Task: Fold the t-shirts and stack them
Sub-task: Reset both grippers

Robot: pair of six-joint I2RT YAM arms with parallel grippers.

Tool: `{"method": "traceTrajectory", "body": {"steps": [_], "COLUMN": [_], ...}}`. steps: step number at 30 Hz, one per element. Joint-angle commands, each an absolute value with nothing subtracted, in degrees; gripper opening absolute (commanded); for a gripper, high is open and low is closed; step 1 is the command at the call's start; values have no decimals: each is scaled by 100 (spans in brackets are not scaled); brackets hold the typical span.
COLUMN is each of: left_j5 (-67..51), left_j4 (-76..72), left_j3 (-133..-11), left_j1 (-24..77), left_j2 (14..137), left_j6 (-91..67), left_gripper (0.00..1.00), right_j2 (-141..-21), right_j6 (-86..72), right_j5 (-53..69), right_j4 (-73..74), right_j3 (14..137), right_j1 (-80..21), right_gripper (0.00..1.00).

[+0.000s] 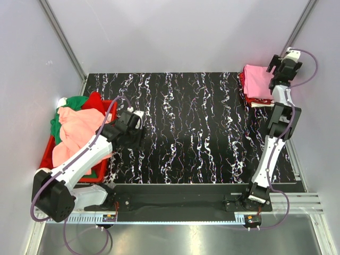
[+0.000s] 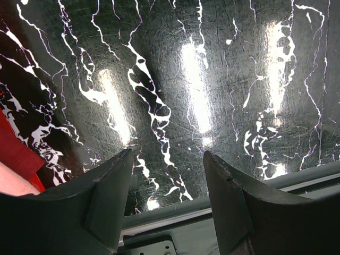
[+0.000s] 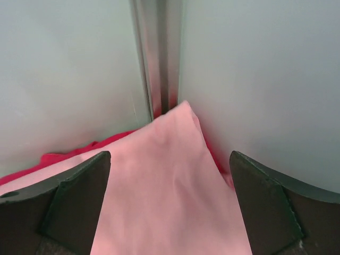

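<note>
A folded pink t-shirt [image 1: 258,81] tops a stack at the table's far right corner, with a red shirt [image 1: 243,82] and a white one [image 1: 259,103] under it. My right gripper [image 1: 283,65] hangs open over the stack's far edge; in the right wrist view the pink shirt [image 3: 170,186] lies between the spread jaws, red cloth [image 3: 69,156] beneath. Unfolded salmon [image 1: 77,133], green [image 1: 74,102] and red [image 1: 95,99] shirts fill the crate at left. My left gripper [image 1: 137,121] is open and empty over bare table beside the crate; its wrist view shows mostly the table [image 2: 191,95].
The red plastic crate [image 1: 95,172] stands at the table's left edge and shows as a red corner in the left wrist view [image 2: 16,159]. Grey walls and a metal corner post [image 3: 159,58] close in behind the stack. The black marbled tabletop [image 1: 191,127] lies between the arms.
</note>
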State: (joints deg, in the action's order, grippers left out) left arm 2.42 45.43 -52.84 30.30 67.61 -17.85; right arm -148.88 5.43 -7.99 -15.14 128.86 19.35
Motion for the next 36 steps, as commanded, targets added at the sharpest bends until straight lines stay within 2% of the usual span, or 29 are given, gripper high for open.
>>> {"method": "traceTrajectory", "body": {"steps": [1, 6, 9, 10, 11, 12, 15, 16, 17, 21, 22, 24, 28, 36], "left_j5": [325, 466, 562, 658, 729, 782, 757, 756, 817, 1422, 1493, 1625, 2082, 2320], "left_j4": [4429, 4456, 4430, 4430, 4421, 4412, 4403, 4395, 4395, 4509, 4517, 4526, 4518, 4447], "left_j3": [-5273, -5317, -5335, -5344, -5344, -5352, -5414, -5414, -5414, -5432, -5432, -5449, -5405, -5353], "left_j1": [3041, 3041, 3041, 3032, 3032, 3032, 3032, 3032, 3024, 3023, 3023, 3015, 3006, 3015], "left_j2": [6671, 6390, 6100, 5934, 5863, 5801, 5573, 5477, 5441, 5204, 5099, 4984, 4598, 4070], "left_j6": [-1732, -1740, -1740, -1749, -1766, -1775, -1784, -1775, -1775, -1854, -1872, -1916, -1968, -2021], "left_gripper": [61, 64, 68, 71, 77, 79, 84, 85, 85, 88, 89, 89, 99, 99], "right_j2": [-13239, -11016, -9736, -9416, -9109, -8583, -7834, -7735, -7682, -7734, -7760, -7874, -8156, -8411], "right_j6": [-557, -651, -1113, -1899, -2273, -2694, -3706, -3805, -3875, -4445, -4621, -4894, -4861, -4693], "right_j5": [-1098, -1415, -1371, -1232, -500, -170, 19, -243, -403, -1140, -1708, -1880, -2064, -2224], "right_j4": [-1609, -540, 451, 640, 746, 808, 747, 721, 738, 1378, 1528, 1678, 1556, 1582], "right_j3": [12570, 11437, 10392, 10049, 9219, 8741, 6921, 6543, 5982, 5345, 5222, 5098, 4992, 5238], "right_j1": [2013, 1285, 336, -179, -359, -604, -1859, -2211, -2981, -4891, -5226, -5780, -6292, -6478], "right_gripper": [100, 100, 100, 100, 100, 100, 99, 100, 100, 100, 100, 100, 100, 100]}}
